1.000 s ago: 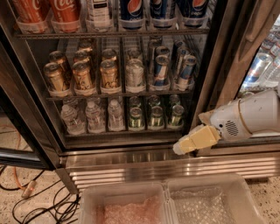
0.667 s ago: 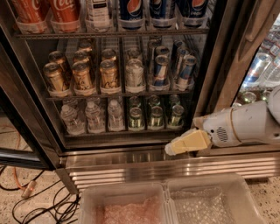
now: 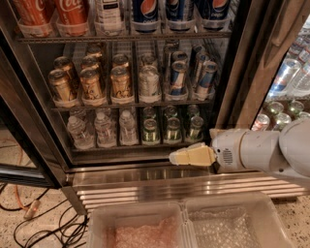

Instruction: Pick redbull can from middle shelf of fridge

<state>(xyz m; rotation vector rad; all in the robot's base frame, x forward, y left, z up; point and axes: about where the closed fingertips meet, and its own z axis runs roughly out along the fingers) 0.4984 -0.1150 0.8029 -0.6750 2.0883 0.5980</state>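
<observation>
The fridge [image 3: 160, 186] stands open in front of me. On its middle shelf [image 3: 99, 105], two slim blue-and-silver redbull cans [image 3: 178, 77] stand at the right end of the front row, with more behind them. My gripper [image 3: 189, 156] is cream-coloured on a white arm and points left. It hangs below and in front of the cans, level with the bottom shelf's front edge, over the steel sill. It holds nothing that I can see.
Gold cans [image 3: 90, 83] and a pale silver can [image 3: 148, 81] fill the middle shelf's left part. Cola and Pepsi cans [image 3: 144, 10] stand above, water bottles [image 3: 104, 128] and green cans [image 3: 173, 130] below. Two clear bins [image 3: 189, 225] sit on the floor; cables [image 3: 34, 220] lie at left.
My gripper and arm have moved left and slightly down, from the fridge's right door post toward the middle of the opening. The cans have not moved.
</observation>
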